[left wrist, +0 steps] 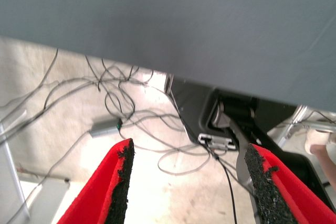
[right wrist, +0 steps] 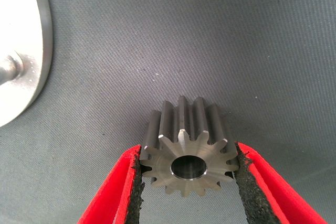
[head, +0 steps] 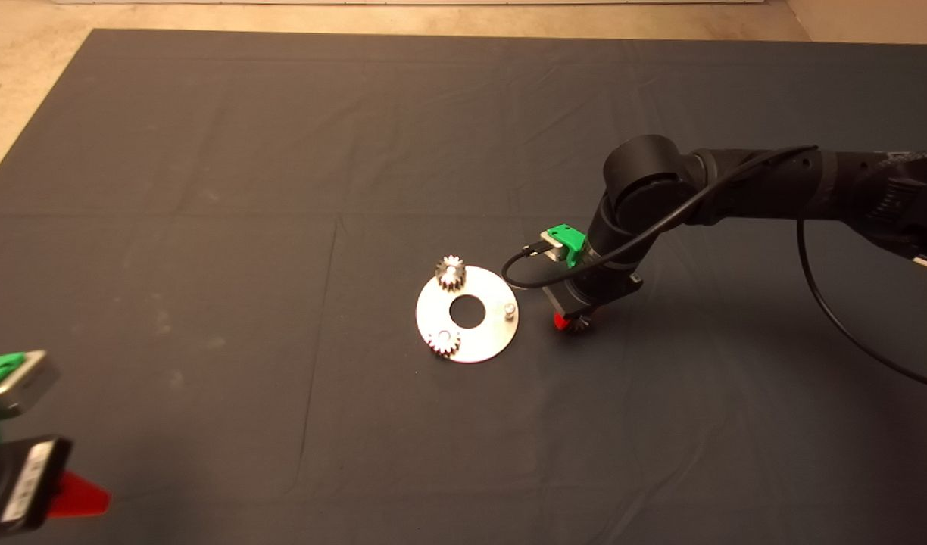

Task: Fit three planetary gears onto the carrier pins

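A flat round silver plate with a large central hole lies on the mat's middle. Two planetary gears sit on its pins: one at the far side, one at the near side. The third carrier pin on the plate's right side is bare; it also shows in the right wrist view. My right gripper is just right of the plate, low over the mat, shut on the third gear, which shows between its fingers. My left gripper is moving at the lower left edge, open.
The dark mat covers the table. The right arm reaches in from the right with a black cable looping below it. Past the mat's edge, the left wrist view shows cables on the floor and a black base.
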`<state>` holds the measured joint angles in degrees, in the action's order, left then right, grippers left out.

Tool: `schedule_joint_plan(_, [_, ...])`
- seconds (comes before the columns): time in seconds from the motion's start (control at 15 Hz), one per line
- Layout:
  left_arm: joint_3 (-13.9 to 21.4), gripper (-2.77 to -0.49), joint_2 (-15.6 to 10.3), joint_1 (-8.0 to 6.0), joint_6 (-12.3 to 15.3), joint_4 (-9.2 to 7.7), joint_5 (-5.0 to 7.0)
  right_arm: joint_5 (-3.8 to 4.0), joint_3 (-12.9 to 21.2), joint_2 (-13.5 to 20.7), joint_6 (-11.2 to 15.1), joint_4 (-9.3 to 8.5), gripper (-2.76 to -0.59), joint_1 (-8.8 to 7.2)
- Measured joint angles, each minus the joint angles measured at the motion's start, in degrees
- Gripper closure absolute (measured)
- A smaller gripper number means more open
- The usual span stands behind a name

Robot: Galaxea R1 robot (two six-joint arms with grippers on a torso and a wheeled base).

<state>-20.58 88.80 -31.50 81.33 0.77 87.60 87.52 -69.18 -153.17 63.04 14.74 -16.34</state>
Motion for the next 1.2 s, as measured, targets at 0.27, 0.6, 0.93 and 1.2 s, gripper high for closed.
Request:
schedule_joint_plan(0.27, [0.1,-1.44,-0.8,-0.05,-2.6,-1.53,-0.45,-0.03,0.0,-0.2,0.0,0.09,-1.12,-0.02])
schedule_joint_plan(0.6, [0.1,-1.44,-0.6,-0.17,-3.0,-3.01,-0.39,0.22,0.0,-1.7,0.2,0.11,-1.11,-1.99])
schedule_joint_plan(0.93, [0.1,-1.44,6.4,-0.17,0.5,-3.44,-0.48,0.11,0.0,-4.0,0.3,-0.07,-1.11,-6.55])
schedule_joint_plan(1.2, [0.1,-1.44,8.5,-0.17,2.6,-3.6,-0.39,0.33,0.0,-5.1,0.5,-0.35,-1.1,-9.59])
